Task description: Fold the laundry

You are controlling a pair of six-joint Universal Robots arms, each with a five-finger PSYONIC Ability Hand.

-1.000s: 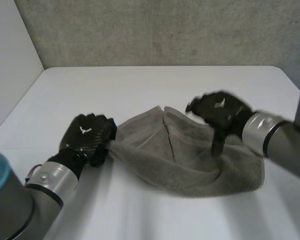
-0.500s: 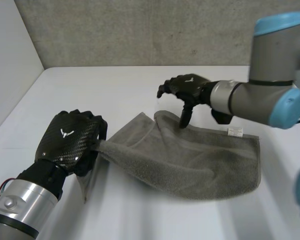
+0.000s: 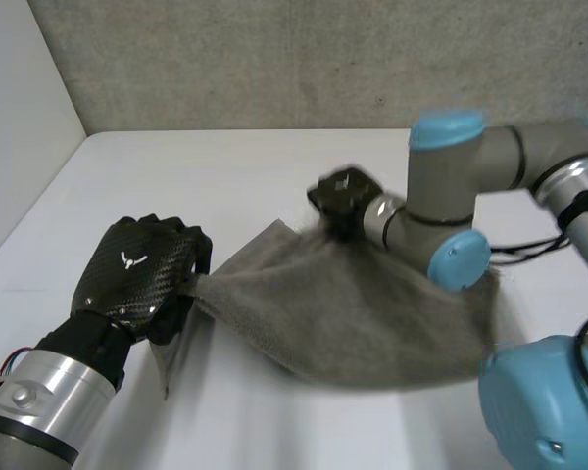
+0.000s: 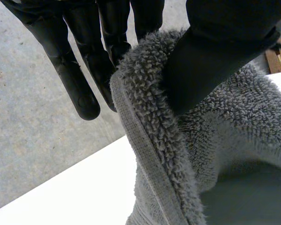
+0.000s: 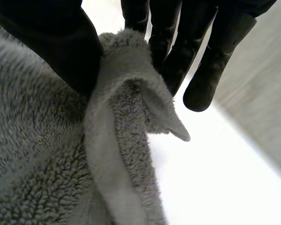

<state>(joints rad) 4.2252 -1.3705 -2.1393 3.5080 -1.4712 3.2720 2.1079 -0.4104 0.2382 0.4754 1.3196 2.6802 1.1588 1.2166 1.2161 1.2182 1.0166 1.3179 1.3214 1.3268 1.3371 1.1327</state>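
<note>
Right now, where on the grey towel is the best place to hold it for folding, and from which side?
Take the towel by its hemmed edge, near the ends: the flat hem is thin enough to pinch. The left hand pinches its left end from the outer side, and the right hand pinches the far edge from behind. The middle is bulky and sags.

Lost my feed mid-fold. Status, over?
Left hand shut on grey terry towel's hemmed edge. Right hand shut on its far edge, by a corner. White table, no obstruction.

No legible text; white emblem (image 3: 129, 260) on left hand (image 3: 147, 284).
</note>
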